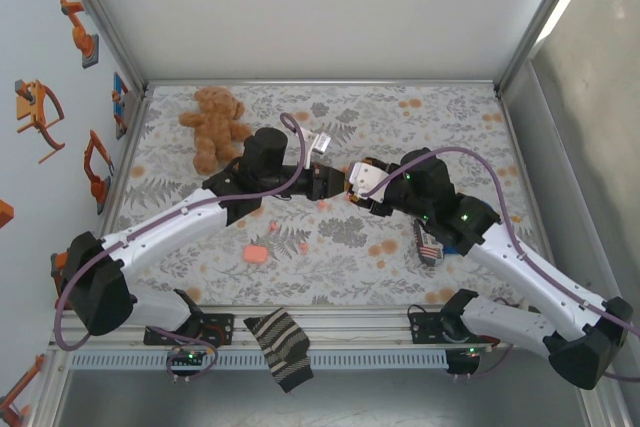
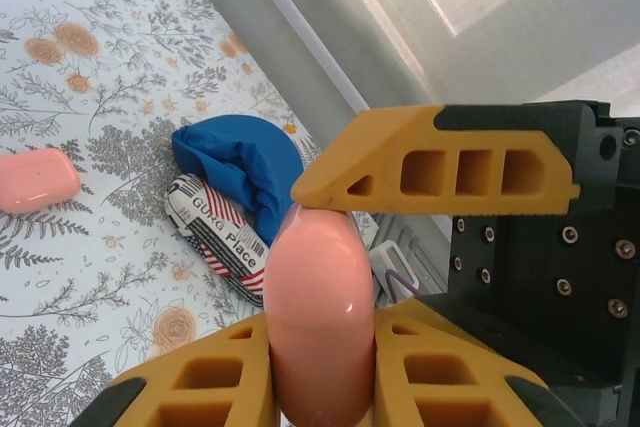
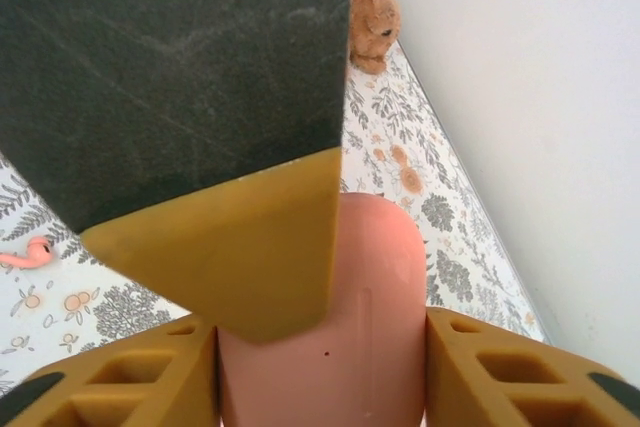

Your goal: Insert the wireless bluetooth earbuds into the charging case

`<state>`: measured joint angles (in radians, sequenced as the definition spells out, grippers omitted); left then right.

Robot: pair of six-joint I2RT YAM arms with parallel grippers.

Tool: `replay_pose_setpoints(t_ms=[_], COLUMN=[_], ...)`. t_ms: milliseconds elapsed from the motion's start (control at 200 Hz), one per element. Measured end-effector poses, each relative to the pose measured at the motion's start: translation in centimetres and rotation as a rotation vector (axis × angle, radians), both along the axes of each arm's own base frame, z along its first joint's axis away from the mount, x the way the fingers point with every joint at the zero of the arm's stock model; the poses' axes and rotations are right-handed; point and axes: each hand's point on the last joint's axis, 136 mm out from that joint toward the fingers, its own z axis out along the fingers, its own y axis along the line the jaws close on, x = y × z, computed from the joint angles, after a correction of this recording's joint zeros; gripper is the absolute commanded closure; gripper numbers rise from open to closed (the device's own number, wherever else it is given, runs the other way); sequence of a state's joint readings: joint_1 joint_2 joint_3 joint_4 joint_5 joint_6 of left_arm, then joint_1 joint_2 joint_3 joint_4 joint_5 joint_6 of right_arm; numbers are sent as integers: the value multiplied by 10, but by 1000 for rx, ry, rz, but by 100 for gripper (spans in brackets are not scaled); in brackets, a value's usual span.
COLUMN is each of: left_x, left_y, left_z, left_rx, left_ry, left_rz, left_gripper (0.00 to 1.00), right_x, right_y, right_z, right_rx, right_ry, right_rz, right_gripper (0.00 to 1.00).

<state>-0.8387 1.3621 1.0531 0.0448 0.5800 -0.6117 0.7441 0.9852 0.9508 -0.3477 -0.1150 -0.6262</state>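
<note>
A salmon-pink charging case (image 2: pixel 320 307) stands on end between the yellow fingers of my left gripper (image 2: pixel 320 352), which is shut on it. My right gripper (image 3: pixel 320 357) is opening around the same case (image 3: pixel 380 277) from the other side, letting go of it. The two grippers meet above the middle of the cloth, left (image 1: pixel 330 185) and right (image 1: pixel 357 187). One finger of the right gripper (image 2: pixel 440 162) rests on the case's top. A tiny pink earbud (image 3: pixel 28 254) lies on the floral cloth below. The case's lid looks closed.
A second pink case (image 1: pixel 257 253) lies on the cloth near the left arm. A teddy bear (image 1: pixel 213 122) sits at the back left. A blue cloth (image 2: pixel 240 162) and a flag-printed pouch (image 1: pixel 428 247) lie right of centre. A striped sock (image 1: pixel 280 347) hangs over the front rail.
</note>
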Motion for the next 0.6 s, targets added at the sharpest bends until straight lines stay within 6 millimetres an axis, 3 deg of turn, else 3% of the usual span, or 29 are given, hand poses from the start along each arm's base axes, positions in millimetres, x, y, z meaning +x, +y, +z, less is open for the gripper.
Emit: replay_pose_setpoints(t_ms=[280, 481, 596], left_x=[-4, -4, -5], left_y=[15, 38, 54], left_z=[15, 25, 27], left_rx=[-29, -78, -118], left_ry=[-143, -332, -479], left_rz=[13, 46, 76], left_gripper=[90, 98, 100], right_x=[-11, -25, -32], right_y=[-2, -8, -14], right_z=[24, 62, 71], right_rx=[91, 246, 360], right_ry=[-7, -56, -41], right_rz=[11, 19, 14], right_gripper=[1, 1, 1])
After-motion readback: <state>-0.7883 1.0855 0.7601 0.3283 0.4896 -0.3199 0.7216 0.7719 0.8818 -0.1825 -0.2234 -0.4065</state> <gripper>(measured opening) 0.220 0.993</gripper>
